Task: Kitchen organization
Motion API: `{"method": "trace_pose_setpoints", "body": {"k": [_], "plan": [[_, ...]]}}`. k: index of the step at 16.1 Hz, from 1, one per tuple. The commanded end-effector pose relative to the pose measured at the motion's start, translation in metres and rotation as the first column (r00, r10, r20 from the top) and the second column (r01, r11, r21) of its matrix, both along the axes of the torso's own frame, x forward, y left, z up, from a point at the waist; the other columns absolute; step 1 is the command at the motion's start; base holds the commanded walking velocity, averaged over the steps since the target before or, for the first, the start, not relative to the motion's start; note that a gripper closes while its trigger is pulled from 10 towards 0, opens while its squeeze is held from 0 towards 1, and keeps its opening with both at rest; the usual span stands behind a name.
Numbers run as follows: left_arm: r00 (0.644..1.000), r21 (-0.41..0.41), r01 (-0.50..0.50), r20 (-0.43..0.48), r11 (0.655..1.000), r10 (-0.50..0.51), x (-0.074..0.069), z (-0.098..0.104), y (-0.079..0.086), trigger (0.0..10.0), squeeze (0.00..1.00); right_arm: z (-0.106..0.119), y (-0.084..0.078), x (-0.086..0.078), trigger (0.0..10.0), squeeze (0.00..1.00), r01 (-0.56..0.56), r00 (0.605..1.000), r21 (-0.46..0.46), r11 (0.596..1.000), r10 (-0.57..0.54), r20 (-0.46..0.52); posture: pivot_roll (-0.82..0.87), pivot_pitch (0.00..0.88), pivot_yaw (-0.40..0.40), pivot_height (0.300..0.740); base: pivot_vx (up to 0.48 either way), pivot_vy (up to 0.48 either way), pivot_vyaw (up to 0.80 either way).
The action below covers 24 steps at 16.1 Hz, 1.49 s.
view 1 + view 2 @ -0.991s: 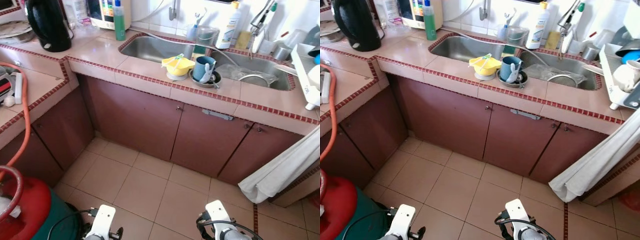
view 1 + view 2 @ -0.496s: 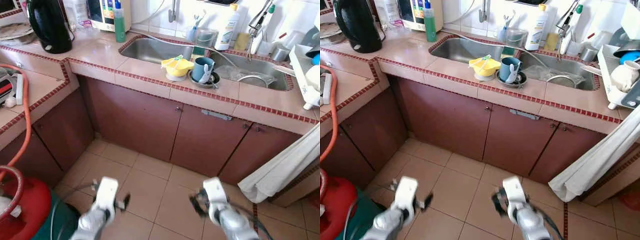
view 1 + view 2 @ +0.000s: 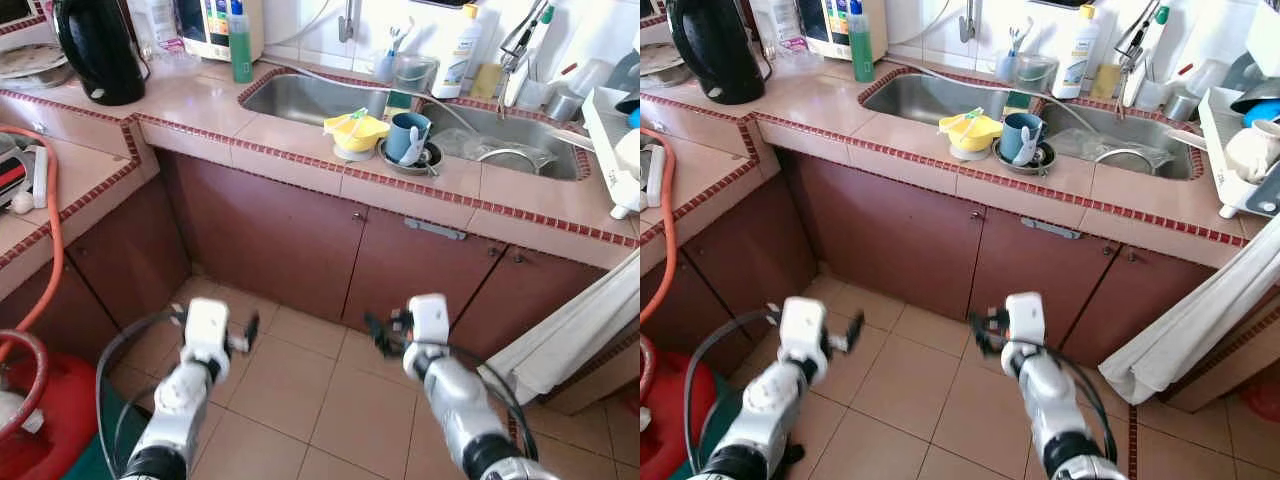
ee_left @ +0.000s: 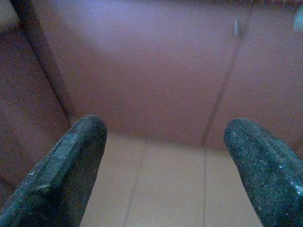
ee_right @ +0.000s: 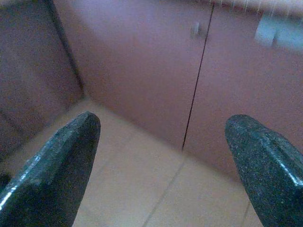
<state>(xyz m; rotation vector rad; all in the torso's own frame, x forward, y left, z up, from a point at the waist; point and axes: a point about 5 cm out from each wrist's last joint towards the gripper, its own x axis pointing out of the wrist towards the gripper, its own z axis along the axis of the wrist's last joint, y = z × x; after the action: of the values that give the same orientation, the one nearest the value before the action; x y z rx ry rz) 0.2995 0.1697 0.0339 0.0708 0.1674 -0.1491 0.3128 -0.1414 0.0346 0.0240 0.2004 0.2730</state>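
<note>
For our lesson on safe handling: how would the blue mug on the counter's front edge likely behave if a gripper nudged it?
The blue mug stands on a small dish with a utensil inside, so it would probably wobble or slide. It looks rigid, likely ceramic or plastic. Near the counter edge, it could fall.

Both claws, the left claw and the right claw, hang with fingers spread over bare floor tiles, with open room between them. Closed cabinet doors block the way ahead. A red gas cylinder and orange hose crowd the left; a white cloth hangs at right.
</note>
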Motion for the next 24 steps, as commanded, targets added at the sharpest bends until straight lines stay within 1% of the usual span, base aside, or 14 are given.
{"method": "trace_pose_setpoints", "body": {"k": [1, 2, 3, 4, 5, 6, 8, 9, 11, 14, 17, 19, 24], "plan": [[0.999, -0.003, 0.014, 0.049, 1.000, -0.014, 0.001, 0.008, 0.000, 10.0, 0.00, 0.013, -0.001, 0.007, 10.0, 0.00, -0.005, 0.998, -0.015, 1.000, 0.006, 0.065, -0.05, 0.000, -0.036, 0.740, 0.000, 0.000, 0.00], [0.995, -0.002, -0.020, 0.100, 1.000, 0.020, 0.006, 0.021, 0.001, 10.0, 0.00, 0.027, 0.001, 0.014, 10.0, 0.00, -0.011, 0.992, 0.006, 1.000, 0.010, 0.128, -0.05, 0.000, -0.041, 0.740, 0.000, 0.000, 0.00], [0.989, -0.013, -0.011, 0.147, 1.000, 0.013, 0.008, 0.032, 0.000, 10.0, 0.00, 0.036, 0.002, 0.017, 10.0, 0.00, -0.013, 0.984, 0.009, 1.000, 0.011, 0.176, -0.05, 0.000, -0.042, 0.740, 0.000, 0.000, 0.00], [0.979, -0.016, -0.001, 0.206, 1.000, 0.004, 0.008, 0.047, -0.001, 10.0, 0.00, 0.048, 0.003, 0.020, 10.0, 0.00, -0.038, 0.971, -0.008, 0.999, 0.039, 0.235, -0.05, 0.000, -0.044, 0.740, 0.000, 0.000, 0.00], [0.972, -0.022, 0.012, 0.236, 1.000, -0.007, 0.006, 0.054, -0.002, 10.0, 0.00, 0.053, 0.003, 0.020, 10.0, 0.00, -0.045, 0.964, -0.036, 0.998, 0.053, 0.261, -0.06, 0.000, -0.044, 0.740, 0.000, 0.000, 0.00], [0.968, -0.039, 0.043, 0.248, 0.998, -0.032, 0.003, 0.060, -0.004, 10.0, 0.00, 0.056, 0.003, 0.019, 10.0, 0.00, -0.051, 0.957, -0.052, 0.997, 0.064, 0.282, -0.06, 0.000, -0.044, 0.740, 0.000, 0.000, 0.00], [0.961, -0.054, 0.068, 0.271, 0.996, -0.051, -0.001, 0.067, -0.006, 10.0, 0.00, 0.061, 0.004, 0.018, 10.0, 0.00, -0.055, 0.948, -0.065, 0.996, 0.073, 0.310, -0.06, 0.000, -0.045, 0.740, 0.000, 0.000, 0.00], [0.953, -0.040, 0.075, 0.298, 0.996, -0.060, -0.003, 0.073, -0.008, 10.0, 0.00, 0.067, 0.007, 0.016, 10.0, 0.00, -0.056, 0.938, -0.063, 0.996, 0.074, 0.339, -0.06, 0.000, -0.047, 0.740, 0.000, 0.000, 0.00], [0.951, -0.047, 0.084, 0.301, 0.995, -0.066, -0.005, 0.079, -0.011, 10.0, 0.00, 0.073, 0.013, 0.012, 10.0, 0.00, -0.075, 0.923, -0.081, 0.994, 0.100, 0.371, -0.06, 0.000, -0.050, 0.740, 0.000, 0.000, 0.00], [0.950, -0.051, 0.100, 0.301, 0.994, -0.080, -0.006, 0.087, -0.014, 10.0, 0.00, 0.076, 0.014, 0.011, 10.0, 0.00, -0.078, 0.918, -0.079, 0.994, 0.102, 0.383, -0.06, 0.000, -0.049, 0.740, 0.000, 0.000, 0.00], [0.949, -0.060, 0.113, 0.301, 0.992, -0.090, -0.007, 0.093, -0.013, 10.0, 0.00, 0.081, 0.008, 0.012, 10.0, 0.00, -0.063, 0.917, -0.085, 0.994, 0.091, 0.388, -0.06, 0.000, -0.048, 0.740, 0.000, 0.000, 0.00], [0.951, -0.068, 0.122, 0.294, 0.990, -0.097, -0.007, 0.095, -0.013, 10.0, 0.00, 0.076, 0.005, 0.011, 10.0, 0.00, -0.057, 0.926, -0.104, 0.993, 0.091, 0.366, -0.06, 0.000, -0.050, 0.740, 0.000, 0.000, 0.00], [0.949, -0.078, 0.133, 0.298, 0.988, -0.104, -0.005, 0.098, -0.016, 10.0, 0.00, 0.075, 0.013, 0.008, 10.0, 0.00, -0.086, 0.924, -0.117, 0.989, 0.123, 0.361, -0.06, 0.000, -0.050, 0.740, 0.050, 0.000, 0.00]]}}
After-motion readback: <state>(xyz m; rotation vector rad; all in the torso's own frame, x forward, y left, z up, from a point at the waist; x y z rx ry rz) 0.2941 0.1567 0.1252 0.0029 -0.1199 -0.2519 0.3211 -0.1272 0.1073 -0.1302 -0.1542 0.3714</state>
